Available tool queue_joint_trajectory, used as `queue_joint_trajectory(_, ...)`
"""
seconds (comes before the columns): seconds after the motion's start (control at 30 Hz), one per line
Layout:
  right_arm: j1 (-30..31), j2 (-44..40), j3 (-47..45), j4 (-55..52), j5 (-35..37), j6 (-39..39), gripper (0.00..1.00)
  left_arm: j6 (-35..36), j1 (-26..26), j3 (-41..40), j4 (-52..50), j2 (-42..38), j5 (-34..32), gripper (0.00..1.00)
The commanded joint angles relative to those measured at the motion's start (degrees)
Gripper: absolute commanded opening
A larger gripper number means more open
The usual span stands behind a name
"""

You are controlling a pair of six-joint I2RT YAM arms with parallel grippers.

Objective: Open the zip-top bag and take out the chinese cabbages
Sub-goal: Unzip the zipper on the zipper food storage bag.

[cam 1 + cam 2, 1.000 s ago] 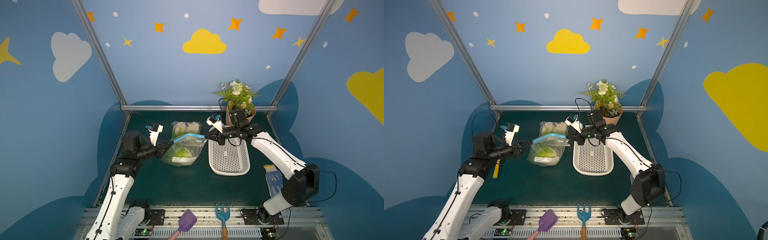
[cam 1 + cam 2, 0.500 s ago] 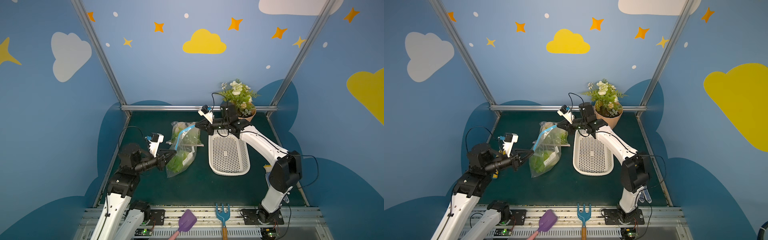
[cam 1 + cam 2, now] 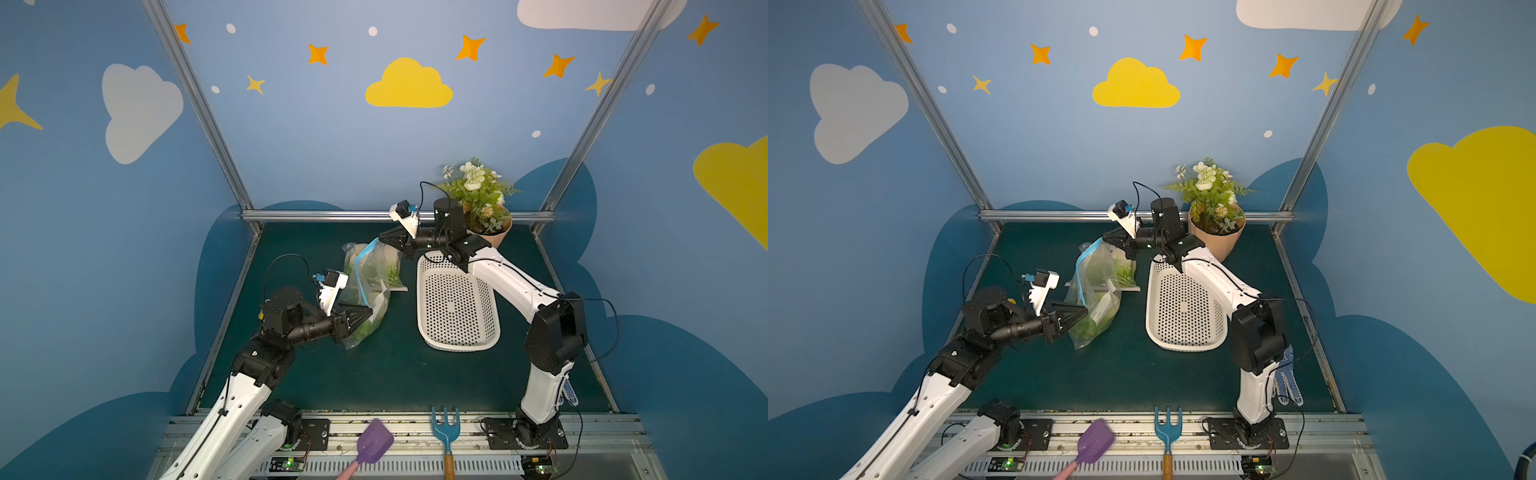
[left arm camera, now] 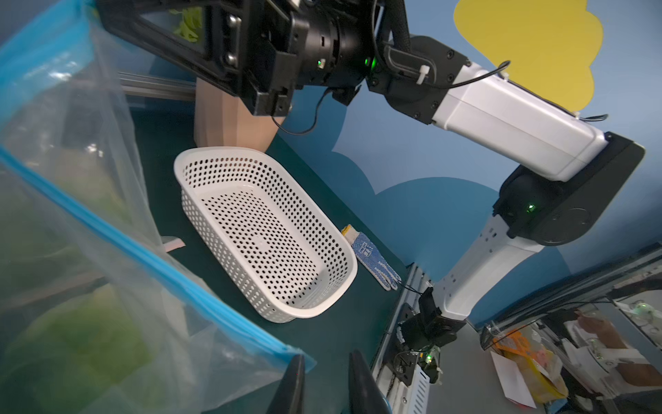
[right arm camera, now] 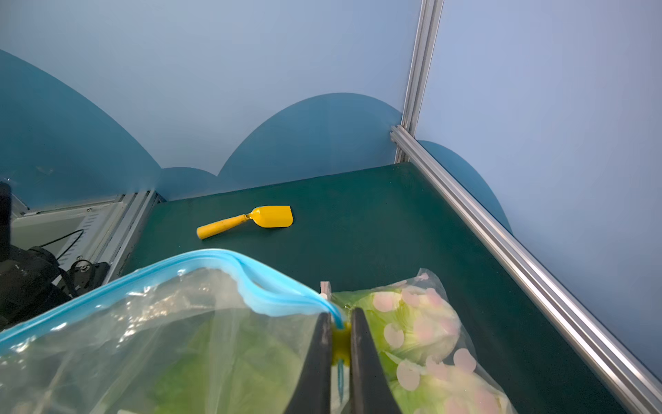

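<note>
The zip-top bag (image 3: 370, 286) is held up by one end of its blue seal (image 5: 229, 261). That end is clamped between the closed jaws of the right tool (image 5: 340, 322) above the far part of the tabletop (image 3: 374, 382), and the bag's lower end appears to rest on the surface. The chinese cabbages (image 4: 71, 340) are seen as pale green shapes through the clear plastic. All are inside the bag, and none has been taken out.

The left tool (image 4: 327, 355) is shown with its jaws apart and nothing between them, and the near corner of the seal lies just against one jaw. A white basket (image 3: 457, 348) stands empty just beside the bag, and a pink-dotted bag (image 5: 422, 329) of greens lies on the tabletop behind it.

The step in hand is judged to be the opening of the bag. Close to the right tool the two lips of the seal look slightly parted, but whether the seal is undone along its whole length cannot be told.

A fresh hold by the left tool is judged to be called for next. One lip near the free corner would be pinched and drawn away from the right tool's grip, so that the mouth is spread wide enough for a cabbage to be reached.
</note>
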Motion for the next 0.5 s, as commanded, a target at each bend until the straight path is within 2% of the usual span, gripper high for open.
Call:
queue_joint_trajectory(0.0, 0.14, 1.14, 1.95, 3.26, -2.01, 0.58, 0.0, -0.26, -3.1, 1.76, 2.59, 0.54, -1.47, 0.31)
queue_joint_trajectory(0.07, 0.12, 1.39, 1.74, 3.04, -2.28, 0.58, 0.0, 1.55, -4.23, 2.73, 0.04, 0.84, -2.48, 0.51)
queue_joint_trajectory(0.1, 0.17, 1.42, 1.57, 2.93, -2.41, 0.42, 0.0, 2.58, -4.29, 3.52, -2.12, 0.85, -3.47, 0.58)
queue_joint_trajectory(0.2, 0.03, 0.96, 0.05, 2.67, -2.88, 0.08, 0.0, 5.4, -4.36, 6.58, -8.58, 0.16, -6.94, 0.7)
queue_joint_trajectory(0.3, -0.05, 0.03, -1.71, 2.22, -3.17, -0.71, 0.0, 8.09, -4.28, 9.71, -13.52, -1.92, -11.65, 0.75)
queue_joint_trajectory(0.47, -0.31, -2.12, -4.97, 2.07, -3.41, -1.53, 0.0, 10.53, -4.21, 11.75, -15.82, -6.2, -21.32, 0.76)
